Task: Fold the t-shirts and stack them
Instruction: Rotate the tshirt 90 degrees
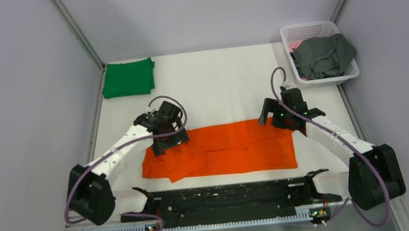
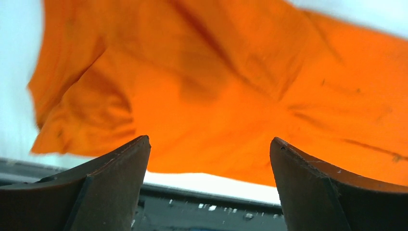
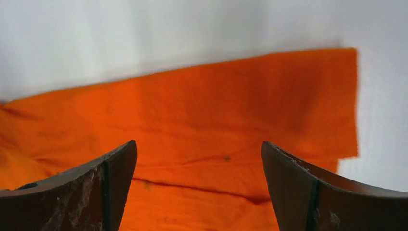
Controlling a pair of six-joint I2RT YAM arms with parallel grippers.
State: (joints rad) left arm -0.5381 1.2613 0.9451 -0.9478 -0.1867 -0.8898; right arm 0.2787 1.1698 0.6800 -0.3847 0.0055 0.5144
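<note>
Top external view: the orange t-shirt [image 1: 223, 154] lies flat as a long, low band across the near middle of the white tabletop [image 1: 216, 86], its right end squared off and its left end rumpled where a sleeve is tucked under. Left pincer [image 1: 171, 141] hangs over the shirt's far left corner and the right pincer [image 1: 275, 121] over its far right corner. Neither one touches the cloth. Both stand spread wide and hold nothing. That reading is borne out from the wrists. In the left wrist view two dark fingers [image 2: 120, 183] frame creased orange fabric with open space between them, and a strip of white tabletop and the black mounting rail [image 2: 202, 207] show below the hem. In the right wrist view the fingers [image 3: 110, 187] stand just as far apart above the shirt's straight right edge, where the upper layer juts out slightly past the lower one. Elsewhere, the green t-shirt [image 1: 128, 77] sits folded into a neat square at the far left corner of the tabletop, well apart from the orange one. At the far right, the dark grey t-shirt [image 1: 324, 56] is heaped in a white lattice basket [image 1: 310, 28] — a bit of pink cloth [image 1: 295, 44] shows beside it.
</note>
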